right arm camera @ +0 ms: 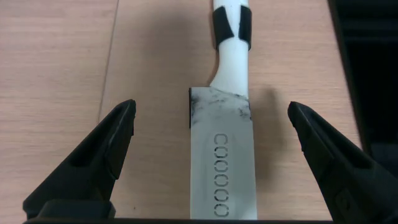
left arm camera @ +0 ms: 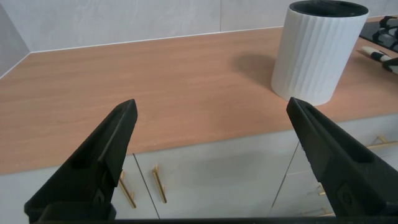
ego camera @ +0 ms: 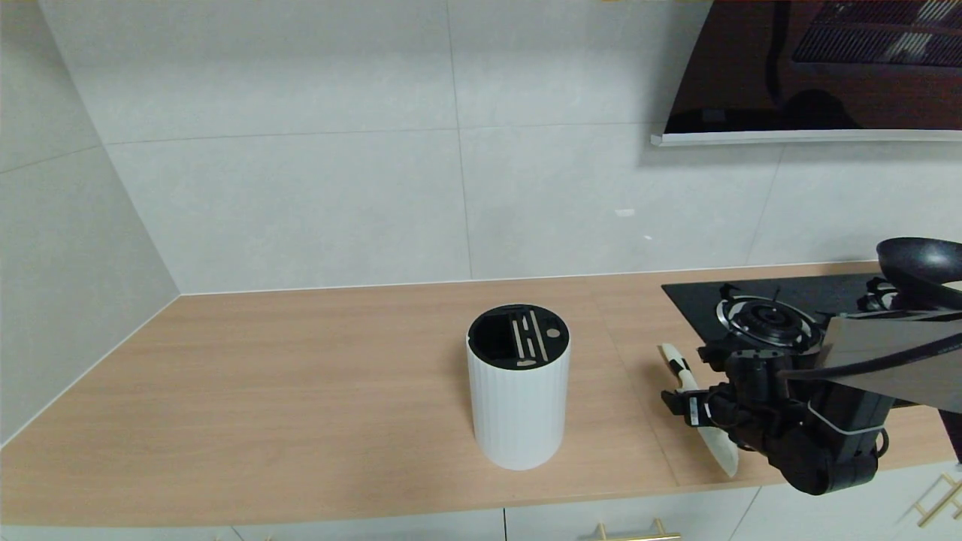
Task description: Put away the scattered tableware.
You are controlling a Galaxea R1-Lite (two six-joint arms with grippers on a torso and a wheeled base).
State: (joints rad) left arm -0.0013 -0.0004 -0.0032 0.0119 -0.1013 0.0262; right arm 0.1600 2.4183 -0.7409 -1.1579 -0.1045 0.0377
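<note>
You've got a grey tiled wall (ego camera: 301, 188) at the back and a long wooden table (ego camera: 301, 391) running left to right in front of it. A dark range hood (ego camera: 812, 68) hangs at the far right, and a black gas stove (ego camera: 759, 315) is set into the table below it. A dark pan (ego camera: 921, 263) sits at the stove's right edge. Near the middle of the table a white ribbed holder (ego camera: 517, 398) stands upright, with a black slotted top and one larger open slot on its left side. Your right hand (right arm camera: 211, 112) is low over the table between the holder and the stove. It's spread wide, one of its fingers (right arm camera: 106, 155) on each side of the knife (right arm camera: 227, 155), neither touching it. Your left hand (left arm camera: 211, 106) is off the near edge of the table, left of the holder, also spread, nothing between its fingers. The knife lies flat on the table just left of the stove and well apart from the holder. Its white handle has black bands and points far; the pale blade points at the near edge. The blade has dark smudges by the handle and a row of oval marks down it. Gold cabinet handles (left arm camera: 158, 183) show on the white fronts below the table.
</note>
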